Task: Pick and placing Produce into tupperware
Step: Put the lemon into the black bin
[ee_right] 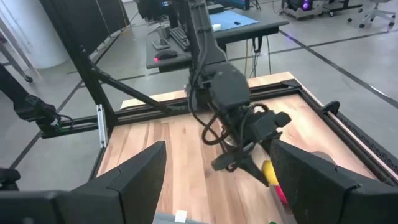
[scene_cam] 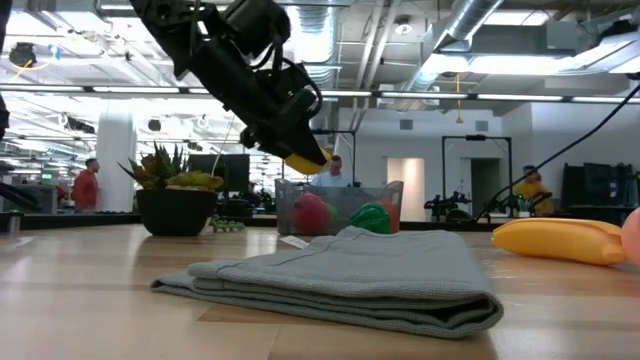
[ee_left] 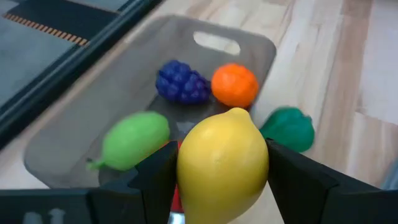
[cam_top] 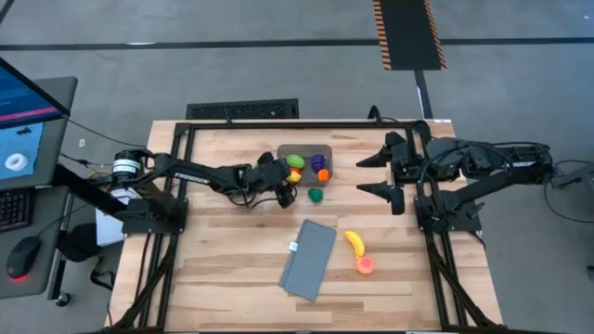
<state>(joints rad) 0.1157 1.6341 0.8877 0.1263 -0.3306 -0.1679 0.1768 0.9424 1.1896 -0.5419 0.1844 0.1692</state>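
At centre frame, the left gripper (ee_left: pixel 221 186) is pinching a yellow lemon (ee_left: pixel 222 163) above the tub (ee_left: pixel 74 134). The lemon is looking light, hard and slick, so gripping its widest middle is advisable. The right gripper (cam_top: pixel 382 173) is waiting, fingers spread.

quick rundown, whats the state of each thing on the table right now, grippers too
left gripper: shut on the yellow lemon, above the tupperware's edge
right gripper: open, empty, waiting at the right side
tupperware: lid off, holding the light green fruit, purple grapes and orange
dark green vegetable: on the table beside the tub
banana: on the table
pink piece: on the table by the banana
grey cloth: folded, lying flat
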